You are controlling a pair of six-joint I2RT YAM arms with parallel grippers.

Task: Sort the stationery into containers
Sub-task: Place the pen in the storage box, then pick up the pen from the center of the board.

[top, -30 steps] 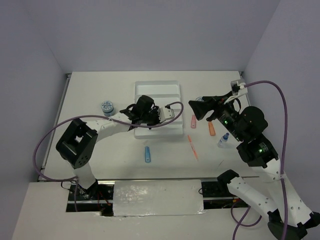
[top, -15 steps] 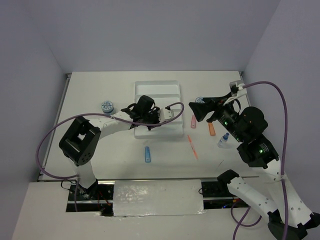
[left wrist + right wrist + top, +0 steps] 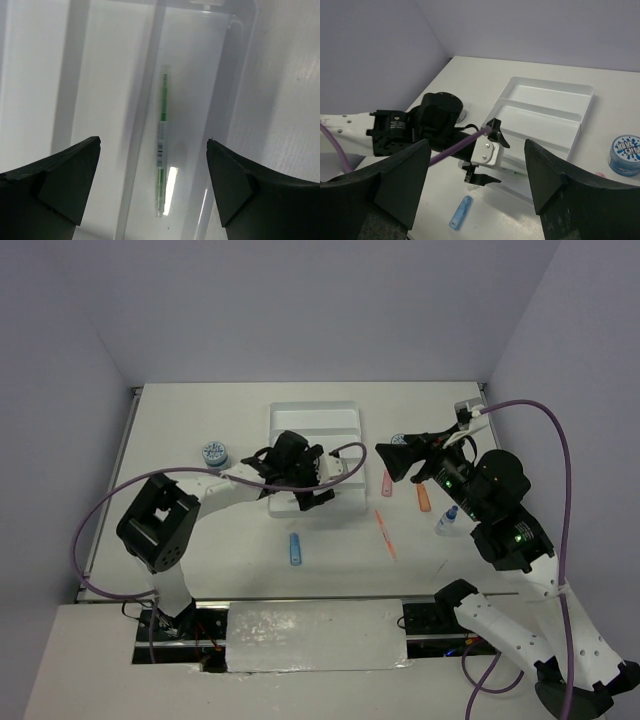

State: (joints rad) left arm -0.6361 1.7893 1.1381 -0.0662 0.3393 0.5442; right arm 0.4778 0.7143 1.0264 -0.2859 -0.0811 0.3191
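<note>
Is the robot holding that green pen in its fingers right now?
No, the green pen lies loose in a compartment of the white tray, and the left gripper hangs open above it.

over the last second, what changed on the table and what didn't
The left gripper opened above the white tray and let go of the green pen, which now lies flat in an outer compartment. The right gripper stayed open and hovering, and the blue stick, orange pen and pink stick outside the tray did not move.
</note>
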